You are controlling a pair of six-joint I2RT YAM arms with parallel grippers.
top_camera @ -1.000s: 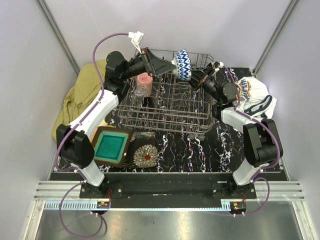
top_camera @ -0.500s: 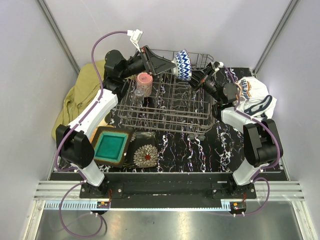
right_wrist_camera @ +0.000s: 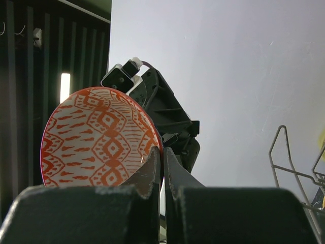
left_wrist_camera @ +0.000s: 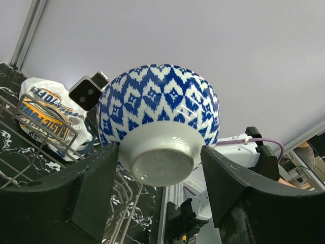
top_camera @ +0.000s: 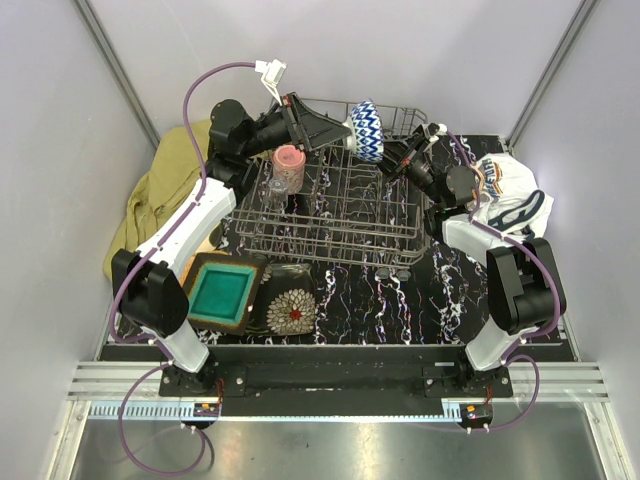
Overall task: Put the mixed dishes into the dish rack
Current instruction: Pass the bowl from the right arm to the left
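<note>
Left claw [left_wrist_camera: 160, 152] clamped on bowl [left_wrist_camera: 162, 96] foot, right claw [right_wrist_camera: 163, 152] pinching its rim, above dish rack [top_camera: 330, 245]

1. Overhead view: bright, even, diffuse light. The pale walls [top_camera: 40, 150] at 10 and 2 o'clock are softly lit.
2. A thin light strip [top_camera: 320, 408] glows at 6 o'clock.
3. Frame posts [top_camera: 115, 65] lean outward towards the upper corners — wide-angle distortion.
4. Left wrist view: the blue-patterned bowl [left_wrist_camera: 158, 122] is sharp, its white foot gleaming softly. The left fingers [left_wrist_camera: 76, 198] at 7 and 5 o'clock are dark and slightly soft.
5. Right wrist view: harsh contrast — darkness at 9 o'clock around one glowing lamp [right_wrist_camera: 64, 87], brightness at 3. The orange-patterned dish [right_wrist_camera: 99, 140] is crisp. The right fingers [right_wrist_camera: 101, 213] at 6 o'clock are blurred.
</note>
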